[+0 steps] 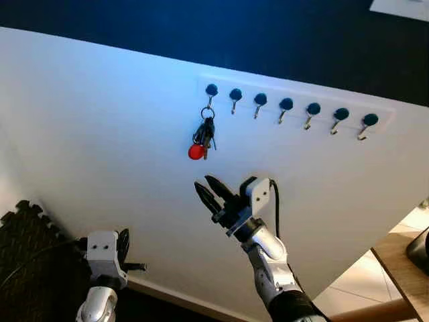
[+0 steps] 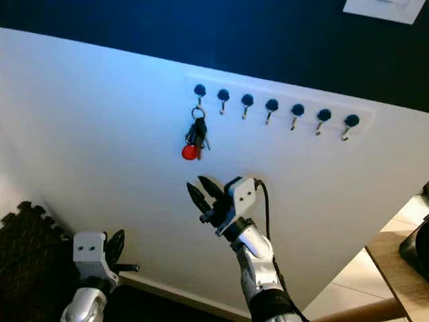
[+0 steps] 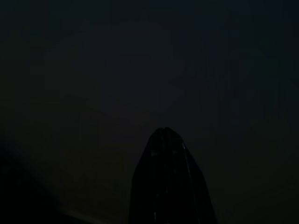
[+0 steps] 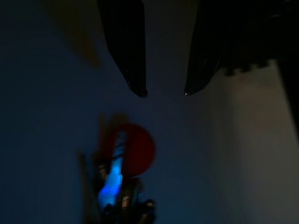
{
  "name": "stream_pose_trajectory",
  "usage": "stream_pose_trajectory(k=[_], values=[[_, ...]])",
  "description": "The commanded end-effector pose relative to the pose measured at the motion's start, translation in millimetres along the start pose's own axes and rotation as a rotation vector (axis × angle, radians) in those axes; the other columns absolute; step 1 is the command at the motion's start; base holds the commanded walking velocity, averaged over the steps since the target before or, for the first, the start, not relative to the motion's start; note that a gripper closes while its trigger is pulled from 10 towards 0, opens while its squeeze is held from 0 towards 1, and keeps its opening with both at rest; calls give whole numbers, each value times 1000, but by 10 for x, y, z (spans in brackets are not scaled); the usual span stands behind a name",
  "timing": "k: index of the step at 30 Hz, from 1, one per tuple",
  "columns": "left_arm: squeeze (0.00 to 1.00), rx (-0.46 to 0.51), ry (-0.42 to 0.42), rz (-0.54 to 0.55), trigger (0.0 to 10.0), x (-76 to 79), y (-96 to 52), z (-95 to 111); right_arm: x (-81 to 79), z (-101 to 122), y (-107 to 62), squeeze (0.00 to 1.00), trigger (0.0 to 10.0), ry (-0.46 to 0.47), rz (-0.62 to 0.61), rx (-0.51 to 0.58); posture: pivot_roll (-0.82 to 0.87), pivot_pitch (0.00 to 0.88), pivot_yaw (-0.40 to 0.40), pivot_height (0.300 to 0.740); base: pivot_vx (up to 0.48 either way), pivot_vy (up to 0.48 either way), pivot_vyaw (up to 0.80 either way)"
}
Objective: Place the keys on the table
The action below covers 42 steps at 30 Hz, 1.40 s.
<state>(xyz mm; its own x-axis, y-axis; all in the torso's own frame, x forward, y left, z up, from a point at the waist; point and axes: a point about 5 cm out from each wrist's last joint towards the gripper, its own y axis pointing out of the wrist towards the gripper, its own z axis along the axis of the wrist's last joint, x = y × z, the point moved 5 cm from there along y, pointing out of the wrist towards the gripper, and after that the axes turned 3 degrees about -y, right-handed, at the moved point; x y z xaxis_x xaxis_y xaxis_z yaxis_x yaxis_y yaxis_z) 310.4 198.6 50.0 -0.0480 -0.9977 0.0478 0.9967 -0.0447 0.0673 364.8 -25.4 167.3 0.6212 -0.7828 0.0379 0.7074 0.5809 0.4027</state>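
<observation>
I have the right pincer [image 1: 209, 189] raised toward the white wall, its fingers spread with nothing between them, just below the keys [image 1: 204, 136]. The keys hang from the leftmost hook [image 1: 211, 91] of a rack [image 1: 289, 104] of seven, a red tag [image 1: 195, 152] dangling at the bottom of the bunch. In the right wrist view the tag and a blurred key sit just ahead of the fingertips [image 4: 139, 88], slightly off the centre line of the gap. The left pincer [image 1: 129, 258] hangs low by the floor mat [image 1: 27, 241]; its wrist view is too dark and I cannot tell whether it is spread or pressed together. The step in hand, as I judge it, is the grasp: I would centre the gap on the bunch above the tag, close on the key bodies rather than the round tag, which may slip, then lift up and away so the ring clears the hook instead of dragging on it. A wooden counter [image 1: 402, 261] edge shows at the lower right.
</observation>
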Motion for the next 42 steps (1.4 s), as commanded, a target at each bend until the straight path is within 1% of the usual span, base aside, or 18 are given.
stream_pose_trajectory(k=[1,2,3,4,5,6,11,12,13,14,15,17,18,23,34,38,41,42], values=[[0,-8,-7,-10,10000,44,-3,-14,-295,201,327,0,10000,41,33,96,128,64,-105,740,0,0,0],[0,-5,-5,-13,10000,47,0,-4,-284,203,347,0,10000,34,21,94,128,65,-105,740,0,0,0],[0,10,-2,-21,10000,59,4,33,-278,221,378,145,10000,44,12,102,129,69,-105,740,0,0,0],[0,33,2,-30,10000,76,11,86,-279,248,413,624,10000,57,8,114,130,71,-106,740,0,0,0],[0,48,4,-35,10000,88,16,121,-281,267,434,624,10000,65,6,123,131,72,-107,740,0,0,0],[0,71,7,-37,10000,97,24,173,-294,292,458,1000,10000,70,8,132,131,73,-108,740,0,0,0],[0,111,12,-43,10000,122,43,275,-322,333,494,1000,10000,66,15,149,132,74,-112,740,0,0,0],[0,130,17,-51,10000,147,55,329,-328,349,515,1000,10000,39,6,157,132,75,-112,740,0,0,0],[0,130,17,-51,10000,147,55,329,-328,349,515,1000,10000,39,6,157,132,75,-112,740,0,0,0],[0,138,20,-55,10000,163,61,349,-324,373,524,369,10000,27,-1,167,132,75,-113,740,0,0,0],[0,142,22,-59,10000,176,67,362,-318,397,533,208,10000,16,-9,178,132,75,-113,740,0,0,0],[0,144,24,-61,10000,183,70,369,-313,414,538,208,10000,11,-14,185,132,75,-113,740,0,0,0],[0,145,24,-62,10000,190,73,374,-309,439,545,0,10000,7,-18,197,130,77,-112,740,0,0,0],[0,148,24,-66,10000,206,72,394,-310,487,580,0,10000,3,-24,216,129,80,-112,740,0,0,0],[0,153,35,-58,10000,191,64,428,-431,451,665,0,10000,9,-8,192,141,81,-121,740,0,0,0],[0,149,41,-55,10000,184,62,423,-425,440,658,0,10000,12,-10,190,138,78,-118,740,0,0,0],[0,143,45,-56,10000,186,64,417,-383,415,642,0,10000,24,-25,183,137,78,-118,740,0,0,0],[0,143,45,-56,10000,188,69,418,-373,412,642,0,1176,38,-29,183,137,78,-118,740,0,0,0]])
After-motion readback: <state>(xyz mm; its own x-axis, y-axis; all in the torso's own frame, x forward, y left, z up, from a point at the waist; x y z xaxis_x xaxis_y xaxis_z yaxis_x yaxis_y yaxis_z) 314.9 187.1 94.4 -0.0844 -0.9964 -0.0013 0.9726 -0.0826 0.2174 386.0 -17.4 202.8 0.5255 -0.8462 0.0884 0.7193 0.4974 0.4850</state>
